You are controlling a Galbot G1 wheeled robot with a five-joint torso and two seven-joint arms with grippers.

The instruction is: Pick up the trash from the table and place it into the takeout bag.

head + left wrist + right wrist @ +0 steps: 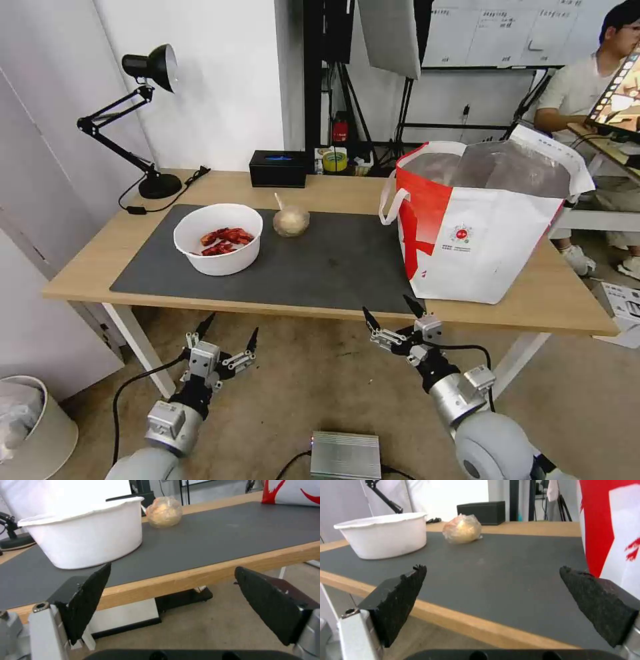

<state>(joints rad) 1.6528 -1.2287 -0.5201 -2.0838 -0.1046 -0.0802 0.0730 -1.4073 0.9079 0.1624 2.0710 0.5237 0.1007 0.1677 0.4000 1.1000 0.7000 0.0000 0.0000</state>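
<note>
Starting at your left, the black desk lamp (150,100) stands on the far left corner of the tabletop (87,267), just off the dark grey mat (333,267). On the mat's left part sits the white bowl (219,239) with red crayfish shells (225,241) in it. Your left claw (227,330) hovers just short of the tabletop's near edge, in front of the bowl, its fingers (90,597) spread wide and holding nothing. Just beside the bowl, toward the bag and a little farther back on the mat, lies a round beige item wrapped in clear plastic (291,220), apart from the bowl. Behind it, off the mat at the tabletop's far edge, rests the black rectangular box (279,168). Your right claw (393,313) hovers at the near edge of the tabletop, just short of the bag's near corner, also wide open and empty; in its wrist view the fingers (400,600) frame the mat. The takeout bag (480,233) stands upright on the right end of the tabletop, partly on the mat, its top open and the foil lining showing.
</note>
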